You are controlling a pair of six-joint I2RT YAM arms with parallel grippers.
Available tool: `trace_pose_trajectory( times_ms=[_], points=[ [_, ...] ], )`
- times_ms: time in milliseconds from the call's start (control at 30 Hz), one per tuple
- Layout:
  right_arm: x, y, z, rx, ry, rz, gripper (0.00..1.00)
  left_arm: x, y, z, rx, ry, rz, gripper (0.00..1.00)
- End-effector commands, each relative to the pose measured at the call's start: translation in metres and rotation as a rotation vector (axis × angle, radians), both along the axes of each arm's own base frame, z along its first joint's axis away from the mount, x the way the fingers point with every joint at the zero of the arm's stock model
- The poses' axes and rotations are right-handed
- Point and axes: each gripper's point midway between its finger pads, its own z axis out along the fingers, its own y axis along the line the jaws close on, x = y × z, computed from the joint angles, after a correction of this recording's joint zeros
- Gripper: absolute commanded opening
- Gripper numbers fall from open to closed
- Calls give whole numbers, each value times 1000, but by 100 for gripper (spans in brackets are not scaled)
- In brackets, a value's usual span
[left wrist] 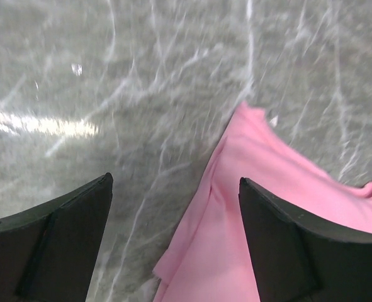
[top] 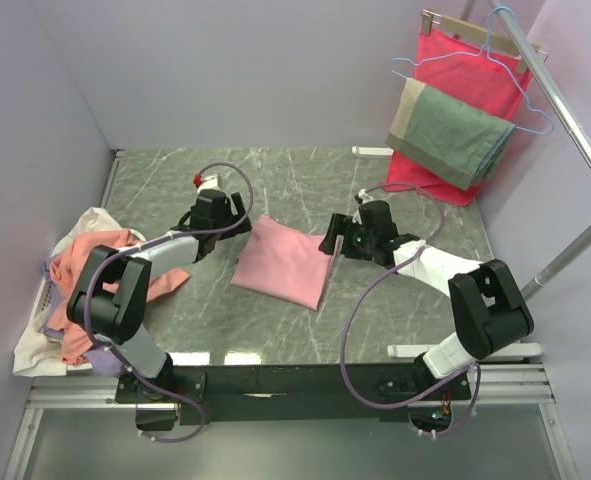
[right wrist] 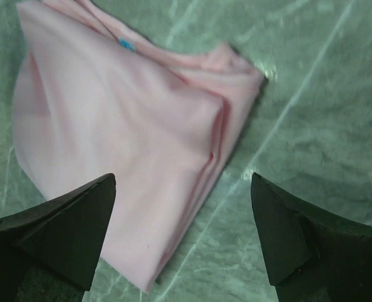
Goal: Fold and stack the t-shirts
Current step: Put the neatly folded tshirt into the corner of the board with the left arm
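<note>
- Cloth of the folded light pink cotton t-shirt (top: 283,262) is laid on the grey marble table (top: 305,180), between the grippers.
- Jaws of left gripper (top: 243,222) and right gripper (top: 333,243) are held apart, nothing clamped.
- Soft, light, limp handling is expected; layered edges should be pinched together.

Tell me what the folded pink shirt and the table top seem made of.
Pink shirt: soft matte cloth, probably cotton knit; it creases and lies in limp layers. Table top: grey-green marble look with white veins, smooth, slightly glossy, reflecting light; real stone or printed laminate, cannot tell.
</note>
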Motion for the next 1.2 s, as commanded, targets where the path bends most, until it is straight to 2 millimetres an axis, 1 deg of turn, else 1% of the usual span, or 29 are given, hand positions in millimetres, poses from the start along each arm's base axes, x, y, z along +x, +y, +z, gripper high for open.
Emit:
trace_pose_trajectory(
  times_ms=[0, 33, 100, 233, 333, 400, 433, 500, 533, 633, 667, 733, 767, 833, 867, 900, 933, 967, 1000, 1033, 1067, 1133, 1167],
  points=[
    [-21, 2, -16, 76, 87, -10, 93, -11, -10, -23, -35, 68, -31, 86],
    [-28, 2, -22, 90, 109, -4, 94, -11, -10, -26, -38, 78, -28, 85],
    [-30, 5, -26, 114, 121, -5, 94, -14, -13, -35, -43, 101, -39, 85],
    [-40, 8, -37, 140, 163, 6, 93, -15, -19, -41, -62, 125, -65, 84],
    [-42, 6, -39, 140, 165, -4, 93, -18, -30, -42, -87, 139, -124, 84],
    [-44, 4, -43, 121, 171, -6, 93, -21, -38, -37, -108, 133, -174, 85],
    [-42, 4, -41, 118, 164, -3, 93, -26, -44, -35, -123, 138, -220, 85],
    [-42, 3, -45, 104, 174, -5, 93, -32, -49, -33, -134, 143, -263, 86],
    [-40, 3, -43, 103, 168, -3, 93, -36, -51, -33, -141, 153, -289, 86],
    [-39, 3, -47, 93, 176, 0, 93, -51, -54, -37, -153, 188, -340, 87],
    [-39, 2, -49, 84, 183, 0, 93, -63, -59, -39, -178, 210, -384, 87],
    [-39, 1, -51, 74, 188, -2, 93, -73, -62, -42, -203, 225, -408, 87],
    [-39, 0, -53, 69, 193, -1, 93, -87, -64, -49, -225, 256, -434, 87],
    [-39, -1, -54, 65, 193, -2, 93, -96, -67, -55, -249, 277, -459, 86],
    [-38, -2, -54, 66, 191, -3, 93, -104, -67, -66, -255, 313, -470, 83],
    [-38, -2, -54, 66, 191, -3, 93, -111, -71, -69, -279, 331, -502, 80],
    [-37, -2, -54, 67, 190, -4, 93, -111, -75, -70, -294, 325, -521, 74],
    [-37, -2, -53, 68, 186, -1, 93, -115, -76, -78, -302, 349, -527, 58],
    [-36, -3, -52, 68, 185, -1, 93, -115, -79, -78, -320, 356, -532, 51],
    [-35, -3, -53, 65, 186, -1, 93, -112, -83, -78, -335, 342, -544, 45],
    [-35, -4, -54, 61, 189, 1, 93, -107, -88, -79, -348, 347, -556, 36],
    [-34, -6, -54, 61, 189, 0, 92, -102, -98, -74, -396, 346, -595, 27],
    [-33, -6, -53, 62, 183, 2, 92, -92, -104, -72, -403, 337, -602, 15]
  ],
)
